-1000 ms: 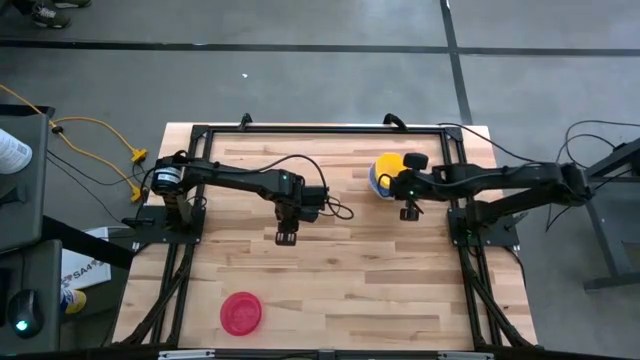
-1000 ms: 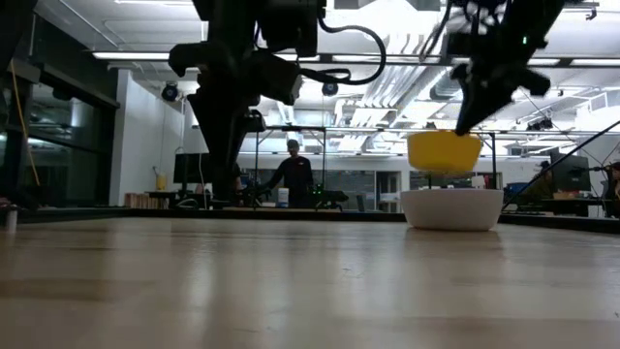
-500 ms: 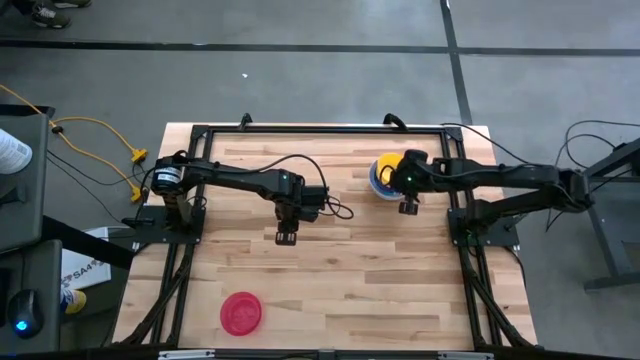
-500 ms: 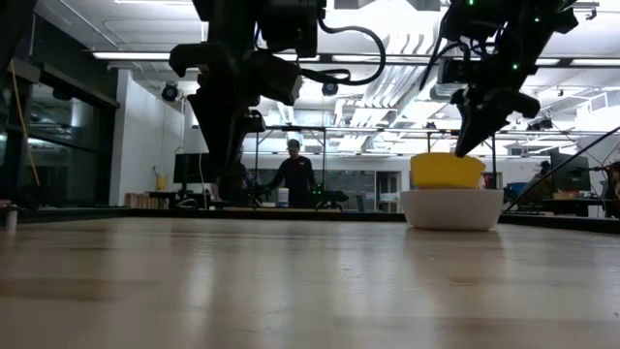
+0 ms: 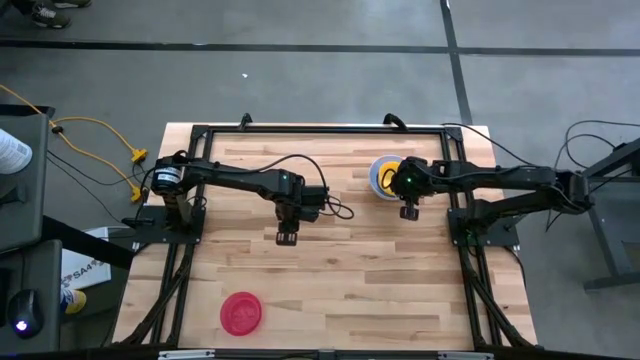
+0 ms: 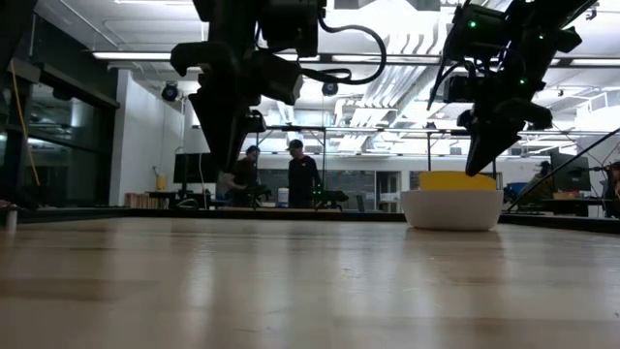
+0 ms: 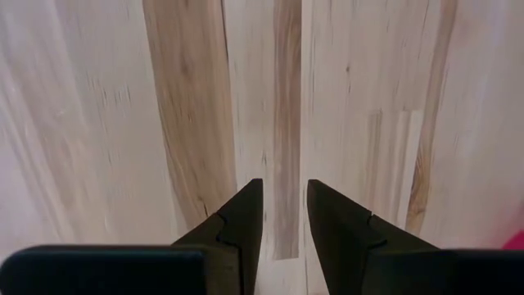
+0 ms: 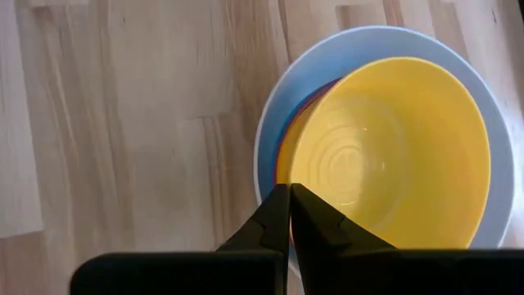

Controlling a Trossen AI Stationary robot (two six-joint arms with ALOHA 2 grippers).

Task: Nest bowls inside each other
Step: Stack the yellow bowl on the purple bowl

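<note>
Pale wooden planks are forming the table (image 5: pixel 330 270), its grain streaked light and brown, with the smooth round white bowl (image 8: pixel 282 106) sitting near the far right corner and carrying a glossy yellow bowl (image 8: pixel 393 152), ringed inside, with a purple rim (image 8: pixel 315 94) peeking between them. Right gripper (image 8: pixel 290 190) is hanging just over the stack's near rim, its dark tapered fingers pressed together on the yellow bowl's rim, while the left gripper (image 7: pixel 284 187) is hovering over bare planks mid-table, fingers slightly apart and empty. Flat-looking red bowl (image 5: pixel 241 313) is lying alone by the near edge, well apart from both.
</note>
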